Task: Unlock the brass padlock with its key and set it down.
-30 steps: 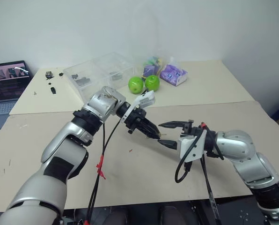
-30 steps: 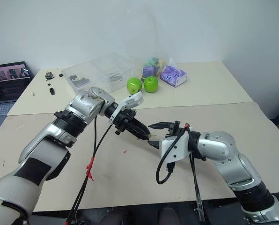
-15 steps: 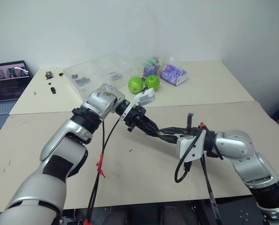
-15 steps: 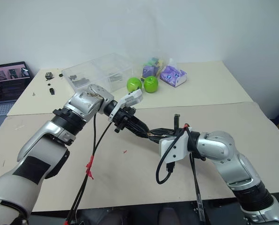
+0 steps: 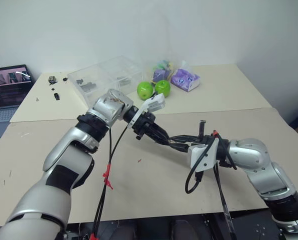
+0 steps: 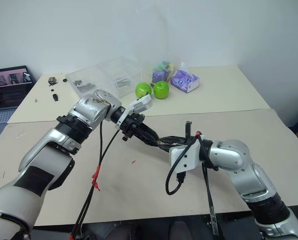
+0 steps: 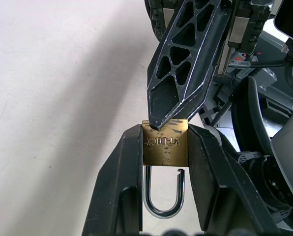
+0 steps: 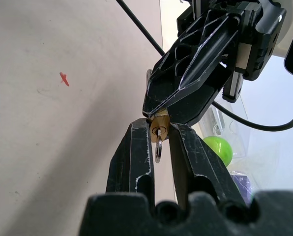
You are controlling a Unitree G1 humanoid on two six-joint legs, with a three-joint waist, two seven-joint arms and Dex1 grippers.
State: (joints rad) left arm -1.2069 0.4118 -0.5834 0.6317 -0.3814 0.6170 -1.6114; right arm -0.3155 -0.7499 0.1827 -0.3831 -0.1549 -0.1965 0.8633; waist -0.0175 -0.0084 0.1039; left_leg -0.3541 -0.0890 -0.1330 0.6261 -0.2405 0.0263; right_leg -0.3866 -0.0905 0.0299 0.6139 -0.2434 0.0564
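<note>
The left pincer [image 7: 164, 147] pinches the small golden-yellow brass padlock [image 7: 164, 145], one black finger pressed flat against each side of the brass body. The padlock's thin silvery shackle loop [image 7: 162, 194] hangs toward the wrist between the two fingers; one leg of the loop ends free, clear of the body, so the shackle is open. The padlock is held in the air above the beige worktop [image 5: 154, 190], near the middle of the front panel, and does not touch the surface.

The right pincer [image 8: 159, 133] is pressed together on the keyway end of the padlock, meeting the left pincer tip to tip. A small silvery key with a ring bow [image 8: 158, 147] sits in the padlock's end face, between the right pincer's fingers [image 8: 136, 147]. Whether those fingers bear on the key or on the brass body cannot be told.

In the head views the two pincers join at the centre of the scene. At 12 o'clock from that junction lie two round green apples [image 5: 153, 89]. At 11 o'clock stands a clear plastic compartment box [image 5: 106, 75]. At 1 o'clock lies a purple printed packet [image 5: 185, 80]. At 10 o'clock, at the far left edge, stands an open laptop [image 5: 6, 92].
</note>
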